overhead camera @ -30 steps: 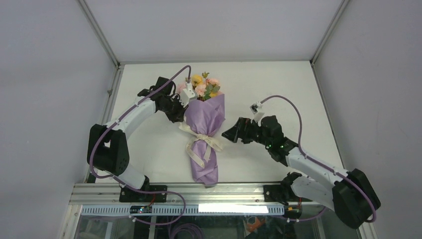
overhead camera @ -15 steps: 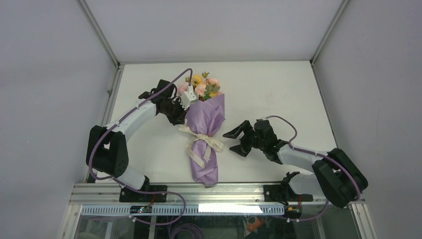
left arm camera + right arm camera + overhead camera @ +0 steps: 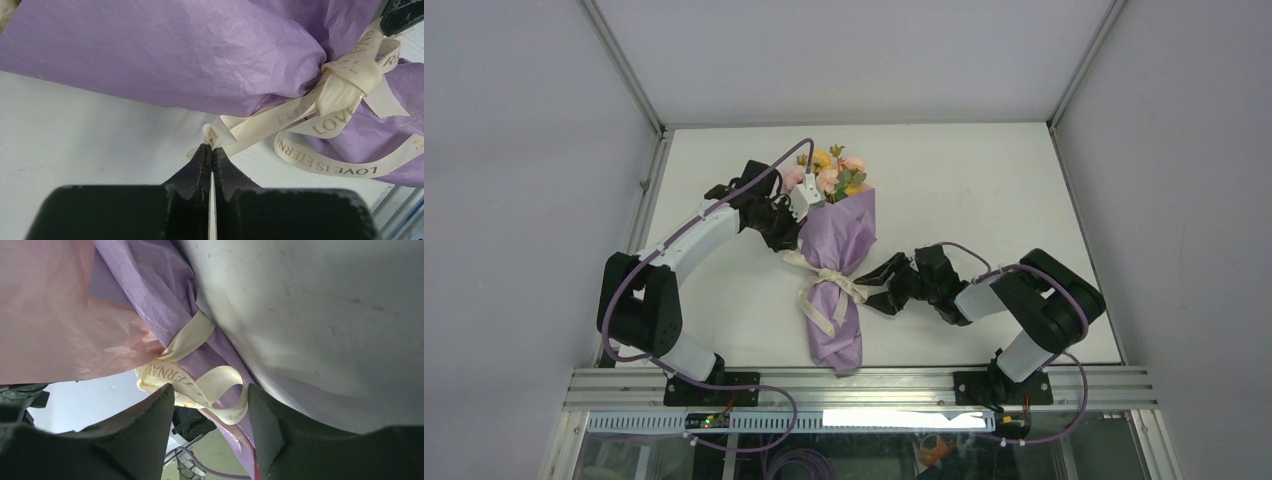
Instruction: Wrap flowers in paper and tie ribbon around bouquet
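Pinching cream fabric ribbon (image 3: 345, 90) tail, left jaws shut, likely tensioning knot; right jaws half-open astride loop, gripping nothing.

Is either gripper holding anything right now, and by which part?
The left gripper pinches the ribbon by a fold in one tail. The right gripper is open astride a ribbon loop, holding nothing.

- Top external: high, behind the arm bases (image 3: 709, 385), looking down and far across the whole table (image 3: 984, 170).
- Left wrist: low, close, sighting past left fingers (image 3: 199, 172) at ribbon (image 3: 345, 87).
- Right wrist: closer, rolled, between right fingers (image 3: 145, 430).
- Shared by all three: ribbon tied round paper (image 3: 175, 55).
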Tool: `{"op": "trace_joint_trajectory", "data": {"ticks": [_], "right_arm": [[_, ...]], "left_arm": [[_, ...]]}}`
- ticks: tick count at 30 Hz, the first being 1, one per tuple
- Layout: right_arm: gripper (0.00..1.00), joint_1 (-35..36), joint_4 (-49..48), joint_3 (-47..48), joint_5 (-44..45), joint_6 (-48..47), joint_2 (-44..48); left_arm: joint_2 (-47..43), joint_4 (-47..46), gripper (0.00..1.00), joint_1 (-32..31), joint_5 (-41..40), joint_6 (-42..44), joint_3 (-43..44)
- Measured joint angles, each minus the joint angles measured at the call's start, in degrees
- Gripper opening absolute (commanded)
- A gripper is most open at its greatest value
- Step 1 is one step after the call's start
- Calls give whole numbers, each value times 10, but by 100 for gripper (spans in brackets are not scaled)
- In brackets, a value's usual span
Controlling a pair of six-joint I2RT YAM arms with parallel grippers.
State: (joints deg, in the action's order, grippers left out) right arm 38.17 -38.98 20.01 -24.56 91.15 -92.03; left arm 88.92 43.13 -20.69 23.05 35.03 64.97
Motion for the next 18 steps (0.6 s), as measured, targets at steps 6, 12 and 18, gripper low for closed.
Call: {"op": "trace_joint_trajectory", "data": {"ticks": [6,12,18], "right_arm": [[36,6,-23,-17,-6,26,2],[0,7,21,-21,-4,31,45],[0,-4,119,-9,-1,18,85]], "left_arm": [[0,-1,0,0,0,1,0],[0,-2,0,0,-1,1,0],[0,-3,0,0,-6,1,0]]}}
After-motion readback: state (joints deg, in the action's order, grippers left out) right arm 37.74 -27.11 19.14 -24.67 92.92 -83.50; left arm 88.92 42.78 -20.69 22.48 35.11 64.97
